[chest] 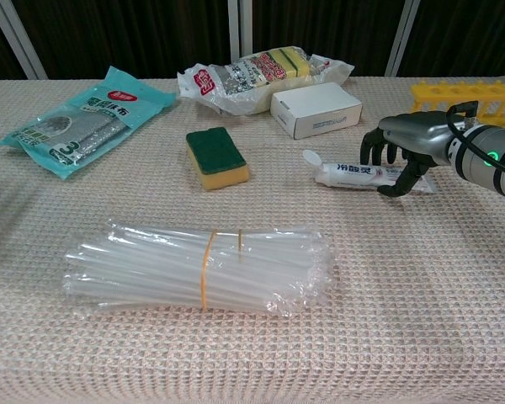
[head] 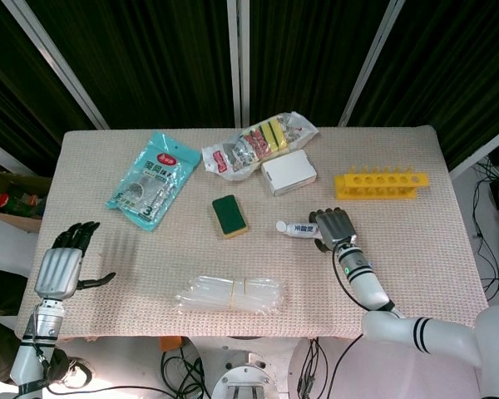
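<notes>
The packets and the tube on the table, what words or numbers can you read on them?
"3": big numeral on the teal packet; its Chinese characters are too blurred to read.
Toothpaste tube, under the right hand: blue Chinese characters, "冷酸灵".
Sponge bag: red label, unreadable.
White box: faint line of print, unreadable.

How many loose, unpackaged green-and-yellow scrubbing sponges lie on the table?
1. The green-and-yellow scrubbing sponge lies alone near the table's middle, left of the white toothpaste tube. More sponges show inside the clear plastic bag behind it; some may be hidden there.
</notes>
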Controlling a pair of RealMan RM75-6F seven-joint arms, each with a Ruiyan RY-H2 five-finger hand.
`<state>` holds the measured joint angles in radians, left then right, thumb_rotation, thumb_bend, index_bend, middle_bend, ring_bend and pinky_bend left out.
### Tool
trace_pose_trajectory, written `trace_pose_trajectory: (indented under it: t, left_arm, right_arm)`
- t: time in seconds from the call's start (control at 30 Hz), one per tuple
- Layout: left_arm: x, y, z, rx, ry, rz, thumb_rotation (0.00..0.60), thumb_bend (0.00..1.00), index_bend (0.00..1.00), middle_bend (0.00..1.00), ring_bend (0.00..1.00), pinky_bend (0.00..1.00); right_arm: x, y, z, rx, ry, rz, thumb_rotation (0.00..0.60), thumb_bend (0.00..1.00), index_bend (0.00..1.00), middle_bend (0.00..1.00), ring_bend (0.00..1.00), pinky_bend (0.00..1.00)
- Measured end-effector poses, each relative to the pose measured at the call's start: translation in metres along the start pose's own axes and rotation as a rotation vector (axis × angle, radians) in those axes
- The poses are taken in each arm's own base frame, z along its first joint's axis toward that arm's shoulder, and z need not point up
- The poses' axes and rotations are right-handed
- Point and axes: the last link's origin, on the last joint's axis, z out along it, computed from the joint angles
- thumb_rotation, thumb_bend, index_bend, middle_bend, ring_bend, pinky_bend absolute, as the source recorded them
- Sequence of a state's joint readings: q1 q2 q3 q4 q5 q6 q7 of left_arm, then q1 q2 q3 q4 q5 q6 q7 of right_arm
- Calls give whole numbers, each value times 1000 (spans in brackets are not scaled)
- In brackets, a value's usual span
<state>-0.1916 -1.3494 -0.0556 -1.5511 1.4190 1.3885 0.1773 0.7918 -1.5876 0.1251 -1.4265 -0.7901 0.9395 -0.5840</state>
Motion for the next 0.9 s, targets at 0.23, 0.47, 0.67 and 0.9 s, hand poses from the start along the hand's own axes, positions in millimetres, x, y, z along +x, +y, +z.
trace_pose_trajectory:
  t: [0.23, 0.47, 0.67, 0.9]
  left_arm:
    - [0, -1, 0, 1, -2, 0, 408, 0, 101, 123, 103, 184]
    - [0, -2, 0, 4, -2, -3, 406, 0, 101, 123, 102, 184]
    - [-1, -2, 1, 0, -2, -8, 410, 0, 101, 123, 102, 184]
    - [-1, -3, 1, 3, -3, -10, 407, 0, 101, 123, 103, 183]
  right_arm:
    - [-2, -3, 2, -2, 3, -15, 600, 307, 404, 387, 322, 370]
    - [-7, -6, 4, -17, 26, -47, 600, 339, 497, 437, 377, 474]
    - [-10, -9, 5, -13, 50, -47, 600, 453, 619, 513, 459, 658]
    - [-16, -12, 7, 10, 89, -48, 600, 488, 768, 634, 578, 772]
